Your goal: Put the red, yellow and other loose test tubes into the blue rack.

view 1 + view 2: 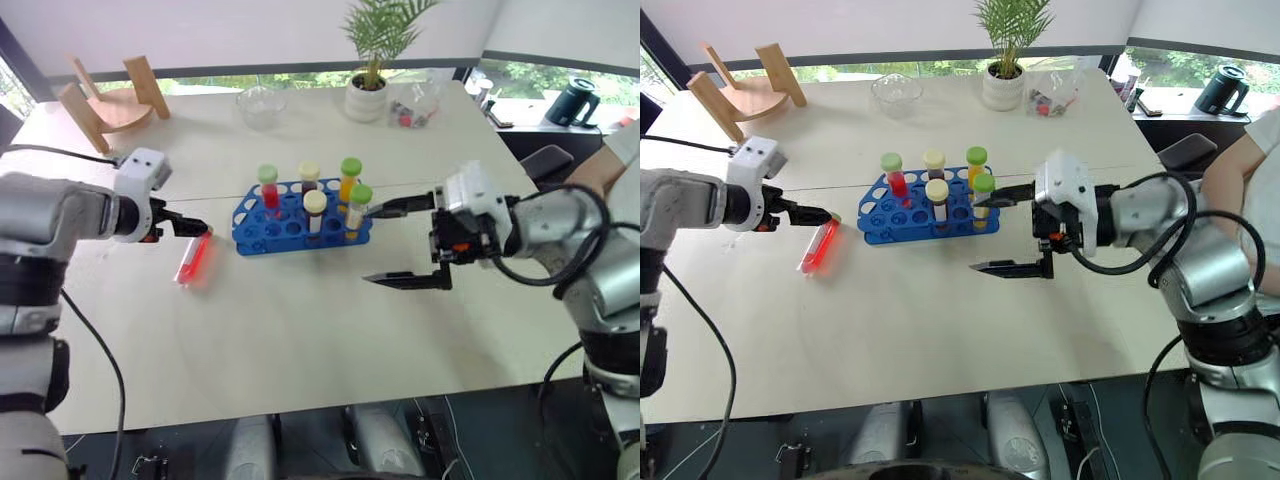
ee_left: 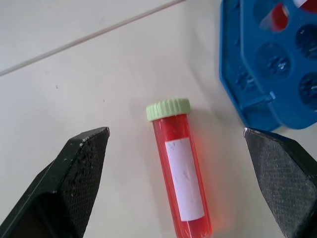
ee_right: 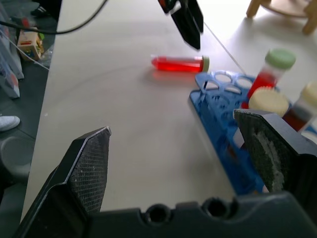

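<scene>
Left gripper (image 1: 195,227) nearest, jaws wide, empty, hovering at the capped end of one loose red tube (image 1: 192,259) lying flat on the table (image 1: 300,330), just left of the blue rack (image 1: 300,222). Tube's bottom end is cut off in the left wrist view; its white label is blank. Rack holds five upright tubes: red liquid with green cap (image 1: 268,186), dark with cream cap (image 1: 309,176), another cream-capped (image 1: 315,211), two with green caps (image 1: 350,180), one orange and one pale. Other holes empty. Right gripper (image 1: 402,243) just right of the rack, jaws wide, empty. Contents of the bag (image 1: 415,105) beside the plant (image 1: 372,55) unreadable.
</scene>
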